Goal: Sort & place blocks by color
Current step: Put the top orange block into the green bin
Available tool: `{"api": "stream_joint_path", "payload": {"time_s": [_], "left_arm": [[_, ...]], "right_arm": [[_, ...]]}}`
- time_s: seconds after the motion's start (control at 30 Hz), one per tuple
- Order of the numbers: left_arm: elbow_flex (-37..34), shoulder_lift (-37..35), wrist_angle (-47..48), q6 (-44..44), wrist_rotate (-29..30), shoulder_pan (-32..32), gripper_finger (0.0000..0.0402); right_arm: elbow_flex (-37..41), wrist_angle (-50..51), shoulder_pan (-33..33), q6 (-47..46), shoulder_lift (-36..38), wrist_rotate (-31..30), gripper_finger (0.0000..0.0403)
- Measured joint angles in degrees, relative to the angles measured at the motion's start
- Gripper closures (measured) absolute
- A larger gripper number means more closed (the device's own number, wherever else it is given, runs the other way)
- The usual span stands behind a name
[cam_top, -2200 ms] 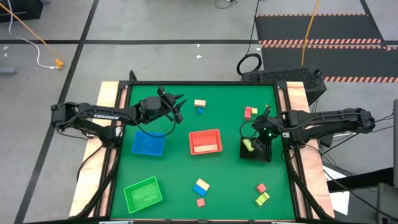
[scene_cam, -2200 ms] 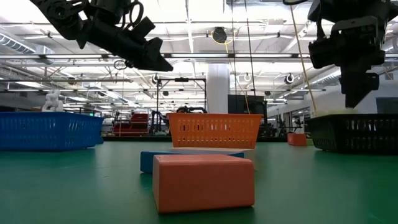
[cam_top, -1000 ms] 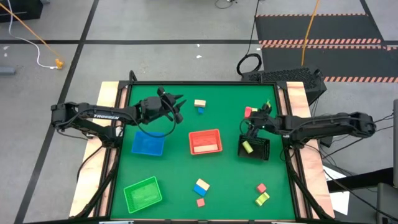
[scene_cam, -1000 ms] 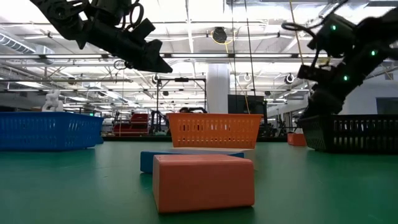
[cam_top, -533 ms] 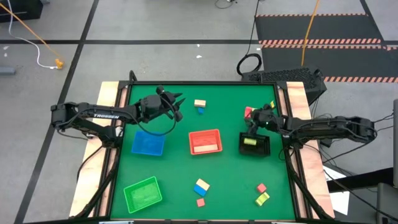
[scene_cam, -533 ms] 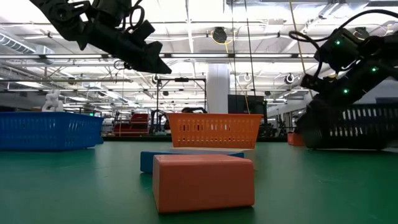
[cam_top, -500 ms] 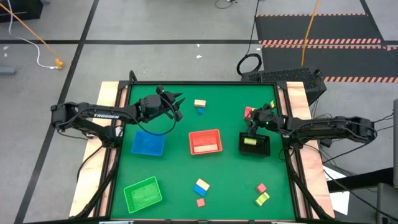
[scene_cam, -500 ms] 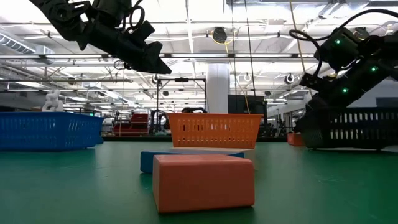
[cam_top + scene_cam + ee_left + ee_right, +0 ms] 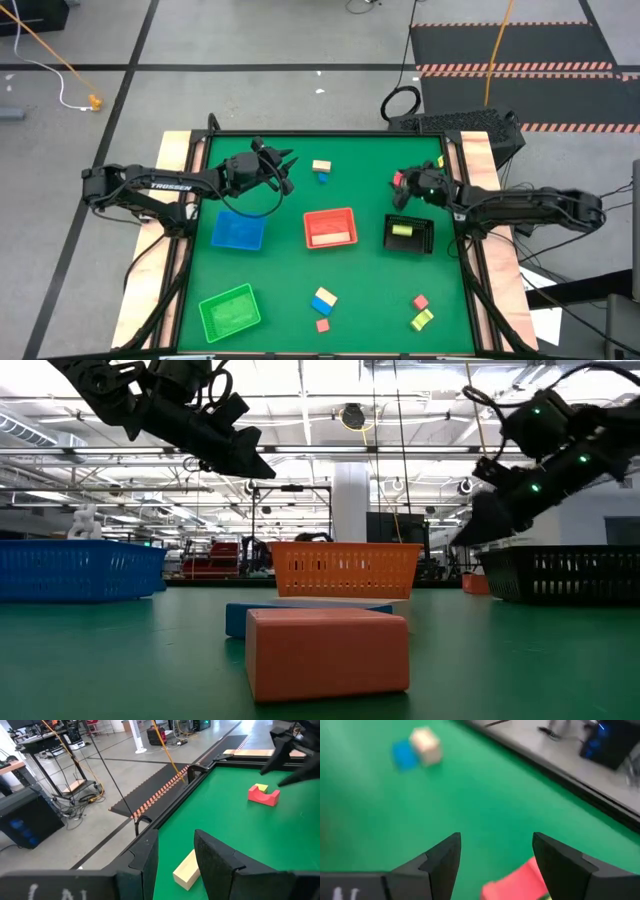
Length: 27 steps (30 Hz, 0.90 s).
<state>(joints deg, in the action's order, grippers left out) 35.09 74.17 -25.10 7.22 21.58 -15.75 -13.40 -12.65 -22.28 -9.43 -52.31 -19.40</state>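
Observation:
My right gripper (image 9: 401, 180) (image 9: 497, 852) hovers open at the table's far right, over a red block (image 9: 512, 882) that touches a yellow-green one (image 9: 260, 787). A yellow-green block (image 9: 403, 230) lies in the black tray (image 9: 424, 240). My left gripper (image 9: 289, 165) (image 9: 175, 852) hangs open and empty in the air at the far left, pointing toward a tan block (image 9: 321, 166) (image 9: 186, 869) and a blue block (image 9: 322, 178). More blocks lie near the front edge: a blue-and-tan pair (image 9: 324, 299), a red one (image 9: 322, 325), another red one (image 9: 420, 301), a yellow-green one (image 9: 422, 319).
A red tray (image 9: 330, 241) holding a pale block stands mid-table, a blue tray (image 9: 238, 231) at the left, a green tray (image 9: 230, 308) at the near left. In the low view a red block (image 9: 328, 652) fills the foreground. Green table surface lies free between the trays.
My right gripper has swung from above the black tray toward the table's far edge, to the red block, tipping up from pointing down to well tilted and staying open. The yellow-green block stays in the black tray.

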Motion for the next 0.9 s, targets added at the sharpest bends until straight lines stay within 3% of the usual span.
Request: {"api": "stream_joint_path", "payload": {"time_s": [0.17, 0.3, 0.43, 0.53, 0.9], "left_arm": [[0.00, 0.00, -0.02, -0.17, 0.00, 0.00, 0.0275], [0.00, 0.00, -0.10, -0.17, 0.00, 0.00, 0.0275], [0.00, 0.00, -0.31, -0.17, 0.00, 0.00, 0.0275], [0.01, 0.00, -0.31, -0.17, 0.00, 0.00, 0.0275], [0.01, 0.01, 0.02, 0.04, 0.00, 0.00, 0.0275]], "right_arm": [[-6.34, 13.46, -5.42, -16.88, -0.26, 4.29, 0.0165], [-9.95, 22.89, -7.03, -24.05, -3.07, 5.83, 0.0165], [-12.75, 25.72, -8.03, -29.56, -8.27, 12.61, 0.0165], [-14.15, 26.71, -8.16, -31.56, -12.49, 15.06, 0.0165], [-16.10, 27.31, -8.18, -33.13, -21.19, 14.72, 0.0165]]}}
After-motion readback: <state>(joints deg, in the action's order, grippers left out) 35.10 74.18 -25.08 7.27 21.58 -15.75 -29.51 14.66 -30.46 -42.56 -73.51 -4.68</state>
